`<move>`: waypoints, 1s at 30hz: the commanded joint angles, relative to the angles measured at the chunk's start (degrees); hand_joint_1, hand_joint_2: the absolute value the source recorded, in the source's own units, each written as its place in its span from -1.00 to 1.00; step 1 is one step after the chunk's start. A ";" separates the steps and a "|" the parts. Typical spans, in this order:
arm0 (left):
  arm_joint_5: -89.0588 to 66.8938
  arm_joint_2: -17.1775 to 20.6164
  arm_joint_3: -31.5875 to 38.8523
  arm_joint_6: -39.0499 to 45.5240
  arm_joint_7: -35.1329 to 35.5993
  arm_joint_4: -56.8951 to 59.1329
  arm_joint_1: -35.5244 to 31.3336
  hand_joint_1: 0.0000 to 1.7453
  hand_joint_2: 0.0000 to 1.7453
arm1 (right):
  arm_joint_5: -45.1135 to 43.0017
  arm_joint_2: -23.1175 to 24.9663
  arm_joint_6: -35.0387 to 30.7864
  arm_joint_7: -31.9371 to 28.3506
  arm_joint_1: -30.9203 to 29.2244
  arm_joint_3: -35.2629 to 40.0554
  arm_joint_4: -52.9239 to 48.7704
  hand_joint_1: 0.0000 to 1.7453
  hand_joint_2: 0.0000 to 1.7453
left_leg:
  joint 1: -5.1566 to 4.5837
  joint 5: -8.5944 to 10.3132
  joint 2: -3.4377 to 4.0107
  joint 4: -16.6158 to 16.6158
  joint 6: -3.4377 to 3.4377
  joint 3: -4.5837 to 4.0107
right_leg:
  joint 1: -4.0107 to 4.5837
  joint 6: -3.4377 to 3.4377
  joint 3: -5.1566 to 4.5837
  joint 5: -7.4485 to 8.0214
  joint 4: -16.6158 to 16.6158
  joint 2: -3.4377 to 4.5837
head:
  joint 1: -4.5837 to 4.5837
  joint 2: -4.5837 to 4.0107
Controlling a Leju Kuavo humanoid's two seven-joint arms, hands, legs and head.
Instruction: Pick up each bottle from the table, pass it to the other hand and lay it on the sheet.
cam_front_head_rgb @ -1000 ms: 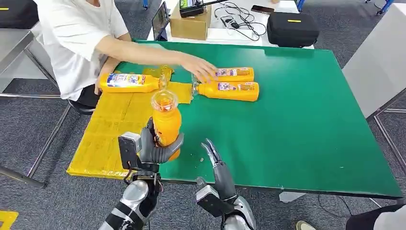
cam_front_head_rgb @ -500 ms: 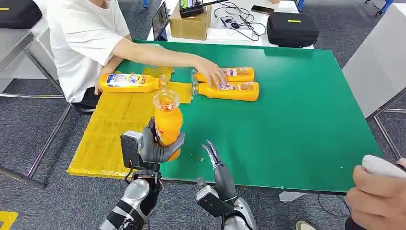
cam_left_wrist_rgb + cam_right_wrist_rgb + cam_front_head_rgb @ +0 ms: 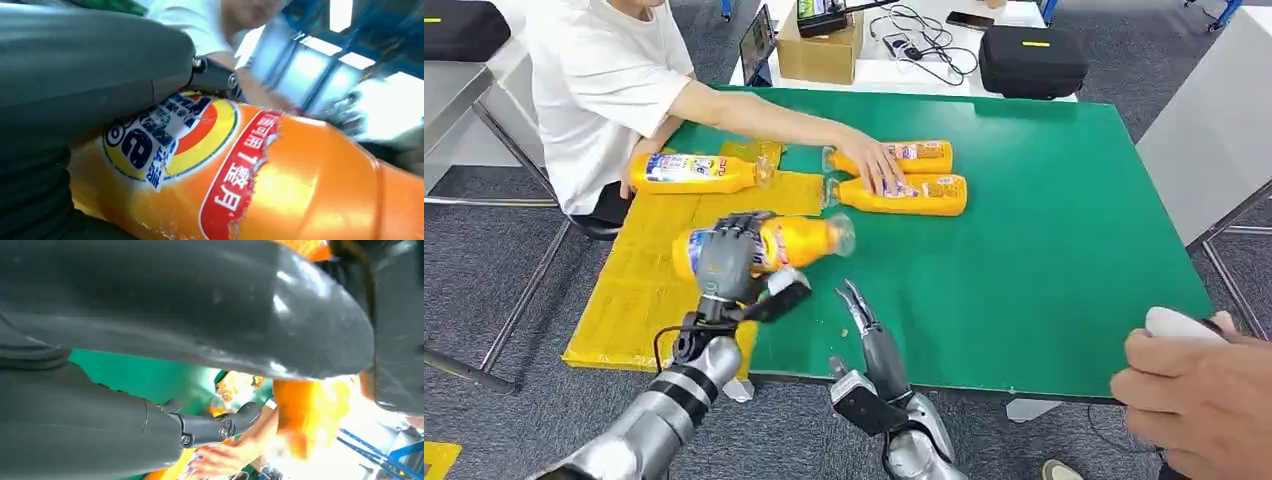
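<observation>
My left hand (image 3: 724, 258) grips an orange bottle (image 3: 796, 243) and holds it on its side above the seam between the yellow sheet (image 3: 639, 290) and the green table (image 3: 1044, 250), its clear cap toward the right. The left wrist view shows the bottle's label (image 3: 165, 135) close under my hand (image 3: 85, 75). My right hand (image 3: 864, 322) is open at the table's front edge, fingers stretched forward and holding nothing; its thumb (image 3: 175, 305) looms large in the right wrist view. One bottle (image 3: 692, 172) lies on the sheet's far end. Two more bottles (image 3: 912, 194) lie on the table.
A person in a white shirt (image 3: 599, 80) sits at the far left, one hand (image 3: 876, 165) resting on the two bottles. Another person's hand (image 3: 1199, 385) holds a white object at the lower right. A black case (image 3: 1032, 60) and a cardboard box (image 3: 822, 50) stand behind the table.
My left hand has turned the bottle from upright to lying sideways and shifted it slightly left. The person's hand slid onto the two bottles. My right hand has barely moved.
</observation>
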 commanded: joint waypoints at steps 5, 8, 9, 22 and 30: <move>0.26 1.77 0.99 -0.44 0.52 15.03 -7.62 1.00 1.00 | 0.08 0.17 0.46 0.41 -3.03 -0.88 3.91 -1.00 -1.00 | 0.07 -0.13 0.11 0.01 -0.05 0.27 | 0.08 -0.12 0.29 -0.09 -0.02 0.08 | 0.02 0.00; -3.27 3.10 -1.32 -7.67 8.50 19.38 -10.22 1.00 1.00 | -0.24 0.81 1.47 1.22 -2.40 -1.63 4.87 -1.00 -1.00 | 0.09 -0.11 0.01 0.01 -0.08 0.25 | 0.10 -0.14 0.30 -0.09 -0.03 -0.01 | 0.00 0.00; -3.27 3.18 -1.30 -7.94 8.46 19.74 -10.51 1.00 1.00 | -0.35 0.99 1.47 1.08 -2.30 -1.71 4.87 -1.00 -1.00 | 0.09 -0.07 0.00 0.02 -0.07 0.15 | 0.10 -0.12 0.19 -0.05 -0.04 0.00 | 0.02 0.00; -7.62 4.87 -3.43 -16.66 17.08 26.30 -13.92 0.86 1.00 | -1.10 2.03 0.85 0.47 -3.76 -3.69 7.93 -1.00 -1.00 | 0.10 -0.05 0.03 0.01 -0.05 0.06 | 0.13 -0.08 0.08 -0.04 0.00 0.02 | 0.02 0.00; -6.47 4.29 -1.00 -25.25 20.40 25.92 -14.16 -1.00 -1.00 | -1.42 1.63 0.88 1.18 -3.93 -6.16 7.00 -1.00 -1.00 | 0.10 -0.09 0.12 -0.02 -0.06 0.25 | 0.13 -0.12 0.27 -0.04 -0.04 0.11 | 0.00 0.00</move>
